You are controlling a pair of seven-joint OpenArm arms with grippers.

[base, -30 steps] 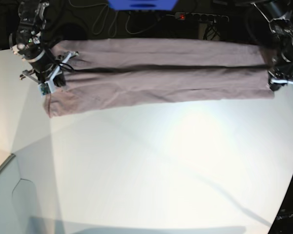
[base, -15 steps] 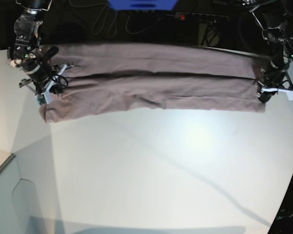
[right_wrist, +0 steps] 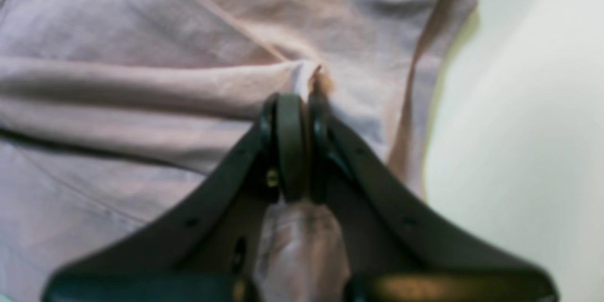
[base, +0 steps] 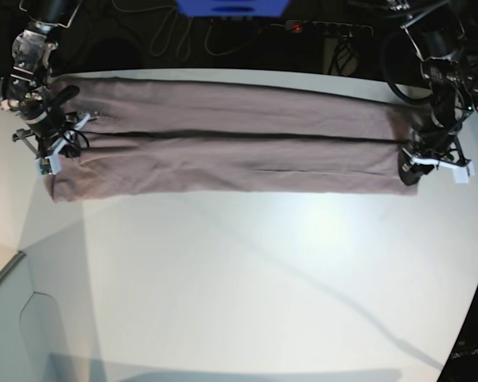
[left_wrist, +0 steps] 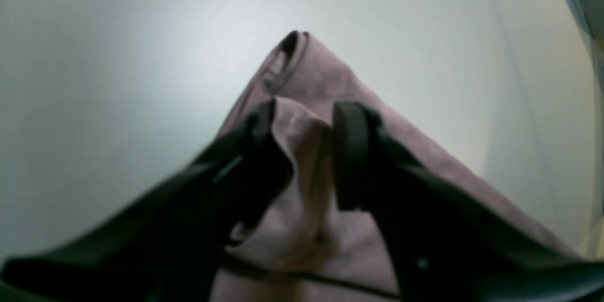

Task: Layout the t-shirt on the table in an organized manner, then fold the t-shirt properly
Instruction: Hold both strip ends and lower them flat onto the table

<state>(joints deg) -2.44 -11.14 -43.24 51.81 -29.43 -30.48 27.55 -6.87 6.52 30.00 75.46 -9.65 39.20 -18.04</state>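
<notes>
Stretching as a long folded band across the far side of the table (base: 247,278), the t-shirt (base: 231,147) was seen lying flat, a dark crease running along its length. At the band's one end, the right gripper (right_wrist: 300,104) was clamped tight on a pinch of the fabric, its jaws pressed together. At the opposite end, the left gripper (left_wrist: 302,122) was parted to a narrow gap, a raised fold of the t-shirt standing between its fingers (left_wrist: 351,151) and touching them loosely
</notes>
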